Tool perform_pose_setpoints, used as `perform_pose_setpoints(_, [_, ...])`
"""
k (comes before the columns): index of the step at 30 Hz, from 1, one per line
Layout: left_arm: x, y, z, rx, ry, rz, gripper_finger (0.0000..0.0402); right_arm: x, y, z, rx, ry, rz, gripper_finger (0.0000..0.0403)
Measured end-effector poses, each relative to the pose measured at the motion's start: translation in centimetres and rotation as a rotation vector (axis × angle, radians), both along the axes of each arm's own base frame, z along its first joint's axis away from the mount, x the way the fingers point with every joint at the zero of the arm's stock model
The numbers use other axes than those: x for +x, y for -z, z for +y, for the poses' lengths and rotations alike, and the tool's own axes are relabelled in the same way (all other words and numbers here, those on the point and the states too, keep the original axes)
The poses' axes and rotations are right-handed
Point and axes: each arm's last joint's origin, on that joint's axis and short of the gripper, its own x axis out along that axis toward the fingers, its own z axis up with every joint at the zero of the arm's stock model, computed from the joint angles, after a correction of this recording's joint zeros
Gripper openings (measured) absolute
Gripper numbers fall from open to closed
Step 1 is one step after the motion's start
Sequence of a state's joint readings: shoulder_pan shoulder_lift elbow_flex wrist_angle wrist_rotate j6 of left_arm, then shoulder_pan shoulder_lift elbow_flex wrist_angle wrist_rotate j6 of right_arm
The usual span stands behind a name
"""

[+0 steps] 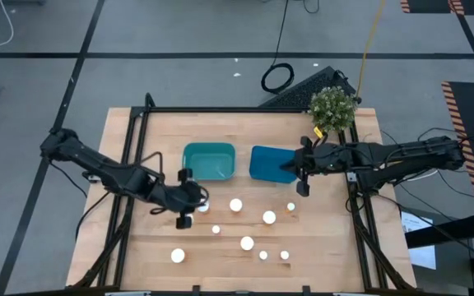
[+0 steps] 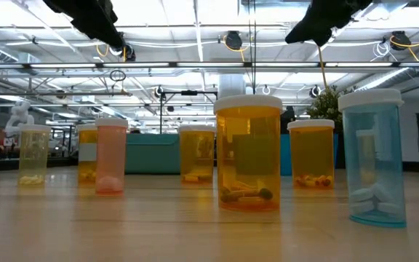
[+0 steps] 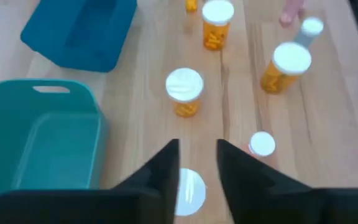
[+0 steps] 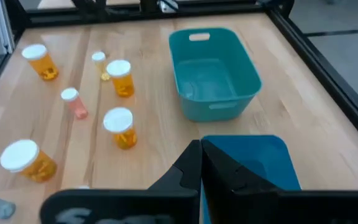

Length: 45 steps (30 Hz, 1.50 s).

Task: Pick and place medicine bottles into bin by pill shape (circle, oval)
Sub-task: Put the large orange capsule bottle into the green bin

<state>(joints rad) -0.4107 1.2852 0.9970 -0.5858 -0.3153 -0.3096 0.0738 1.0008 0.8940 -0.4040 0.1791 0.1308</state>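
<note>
The medicine bottles [image 1: 247, 242] stand scattered on the near half of the wooden table [image 1: 327, 255], white caps up, in front of the two bins. One white-capped bottle [image 3: 187, 191] sits directly under the left gripper [image 3: 197, 163], showing in the narrow gap between its two dark fingers. The jaws stand slightly apart, still opening and well above the cap — so the step in hand looks like the approach before the grasp.

To do it well, the gripper should probably come straight down with the cap centred, close on the body just below the cap rather than on the cap's rim, and lift vertically so the neighbouring orange bottle [image 3: 184, 91] is not knocked. The pills should be read before a bin is chosen; the low view shows oblong capsules in the big amber bottle [image 2: 248, 153], while the contents of the bottle under the gripper are hidden.

The bottles are smooth, translucent plastic cylinders — amber, pink, pale yellow and blue — light and likely to slip or tip. The teal bin [image 1: 209, 160] and the blue bin [image 1: 266, 162] are rounded plastic tubs, side by side; nothing shows inside them.

The right gripper [image 1: 304, 168] waits at the blue bin's edge, its fingers pressed together and holding nothing.
</note>
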Motion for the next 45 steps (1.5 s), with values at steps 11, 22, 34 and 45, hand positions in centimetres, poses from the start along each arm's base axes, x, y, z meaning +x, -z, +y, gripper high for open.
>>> perform_pose_setpoints(11, [1.5, 1.7, -2.2, 0.056, 0.016, 0.163, 0.0276, -0.3, 0.9, 1.2, 0.026, -0.035, 0.047, 0.0])
perform_pose_setpoints(22, [3.0, 4.1, -1.7, 0.117, -0.017, 0.305, 0.034, -0.3, 0.8, 1.3, -0.008, -0.064, 0.037, 0.0])
perform_pose_setpoints(34, [4.3, 7.1, -1.4, 0.125, -0.019, 0.426, 0.0339, -0.3, 0.8, 1.3, -0.016, -0.07, 0.037, 0.0])
perform_pose_setpoints(45, [4.7, 7.7, -0.7, 0.13, -0.034, 0.459, 0.0297, -0.3, 0.8, 1.3, -0.034, -0.082, 0.04, 0.0])
